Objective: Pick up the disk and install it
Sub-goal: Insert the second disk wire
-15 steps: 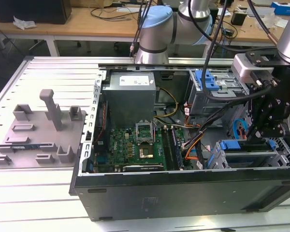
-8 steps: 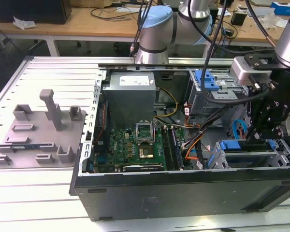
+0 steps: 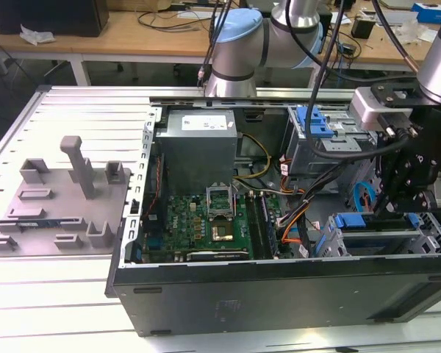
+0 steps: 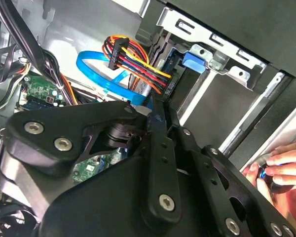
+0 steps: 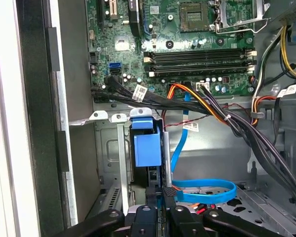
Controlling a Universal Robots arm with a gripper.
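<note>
The disk (image 5: 147,148) stands on edge in a slot of the grey drive cage (image 5: 108,148), its blue handle facing the motherboard. In the exterior view the disk's blue carrier (image 3: 367,220) lies along the top of the cage (image 3: 426,235) at the case's near right corner. My gripper (image 5: 161,193) reaches down onto the disk's rear end, fingers pinched close together. In the exterior view the gripper (image 3: 386,209) hangs just above that cage. In the second wrist view the black fingers (image 4: 160,128) point toward the blue handle (image 4: 195,59).
The open computer case (image 3: 279,294) lies on a slatted table. A motherboard (image 3: 206,220), power supply (image 3: 198,143) and a second cage with a blue latch (image 3: 314,121) crowd it. Cable bundles (image 5: 227,118) and a blue flat cable (image 5: 207,190) run close by. A hand (image 4: 281,170) rests outside the case wall.
</note>
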